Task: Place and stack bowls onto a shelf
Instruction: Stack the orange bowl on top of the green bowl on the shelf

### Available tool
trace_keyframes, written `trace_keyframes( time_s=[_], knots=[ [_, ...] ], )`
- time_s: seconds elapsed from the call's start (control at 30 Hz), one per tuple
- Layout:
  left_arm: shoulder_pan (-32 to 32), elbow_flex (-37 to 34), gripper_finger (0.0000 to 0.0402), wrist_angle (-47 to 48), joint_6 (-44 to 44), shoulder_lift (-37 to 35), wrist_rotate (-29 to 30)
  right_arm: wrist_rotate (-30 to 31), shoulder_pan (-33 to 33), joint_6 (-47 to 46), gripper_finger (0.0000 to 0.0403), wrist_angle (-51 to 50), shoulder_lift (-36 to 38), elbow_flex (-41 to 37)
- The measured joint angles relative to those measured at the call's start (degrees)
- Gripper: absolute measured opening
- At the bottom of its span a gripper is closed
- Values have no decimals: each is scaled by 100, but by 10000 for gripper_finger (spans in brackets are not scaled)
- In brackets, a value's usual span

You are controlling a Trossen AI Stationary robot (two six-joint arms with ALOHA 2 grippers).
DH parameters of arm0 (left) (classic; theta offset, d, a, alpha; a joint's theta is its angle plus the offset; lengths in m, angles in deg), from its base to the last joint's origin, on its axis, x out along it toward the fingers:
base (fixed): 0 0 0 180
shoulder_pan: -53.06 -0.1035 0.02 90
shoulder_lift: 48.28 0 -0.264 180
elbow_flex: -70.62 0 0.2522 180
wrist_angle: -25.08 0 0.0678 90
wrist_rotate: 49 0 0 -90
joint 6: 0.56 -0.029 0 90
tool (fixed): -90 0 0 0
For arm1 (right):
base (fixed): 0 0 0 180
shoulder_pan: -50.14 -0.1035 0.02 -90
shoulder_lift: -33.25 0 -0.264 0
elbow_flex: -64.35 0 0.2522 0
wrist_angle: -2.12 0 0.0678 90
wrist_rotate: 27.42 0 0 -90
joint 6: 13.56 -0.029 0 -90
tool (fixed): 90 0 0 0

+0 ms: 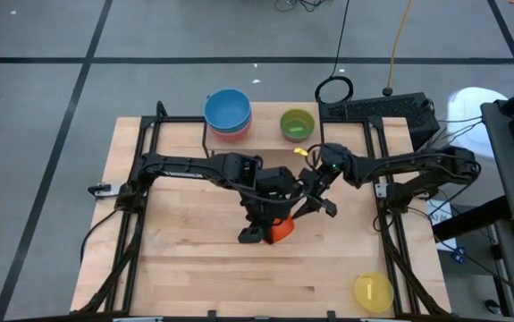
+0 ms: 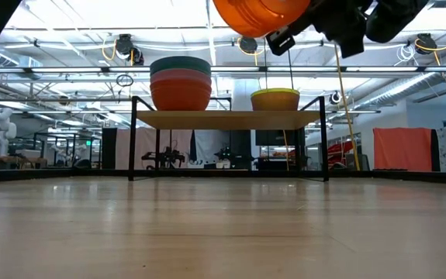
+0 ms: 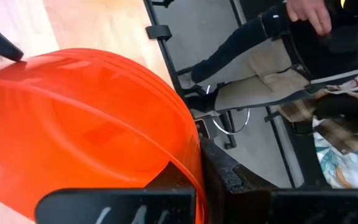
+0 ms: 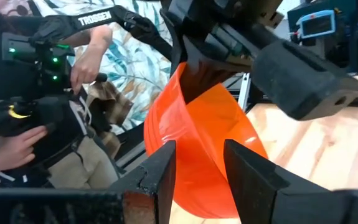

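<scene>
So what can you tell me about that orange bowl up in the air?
The orange bowl is round, smooth and shiny, like thin plastic. It hangs tilted above the middle of the wooden tabletop, not resting on it. The left gripper is shut on its rim. The right gripper is open, with a finger on each side of the wall.

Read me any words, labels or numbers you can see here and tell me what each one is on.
"TROSSEN": white capitals on a dark arm segment, seen in the right wrist view.
White marks on the left gripper body: unreadable.
Blue device screen: too small to read.
No lettering visible on the orange bowl.
</scene>
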Motion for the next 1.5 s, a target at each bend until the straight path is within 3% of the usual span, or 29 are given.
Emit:
trace_keyframes(
  time_s=[0.27,0.53,1.07,1.33,1.5],
  knots=[
    [18,0,3,-29,-4,2,-150,-147,-141,46,109,104,-66,1],
    [9,0,3,-23,-97,2,-204,-377,-279,220,10,325,-64,-2],
    [35,0,3,-68,-61,-7,-150,-600,-319,299,1,603,-68,-13],
    [81,2,57,-69,311,-7,15,-782,-251,298,1,571,-6,-15],
    [110,7,69,-86,589,-7,3,-858,-161,299,1,568,104,-15]
  ],
)
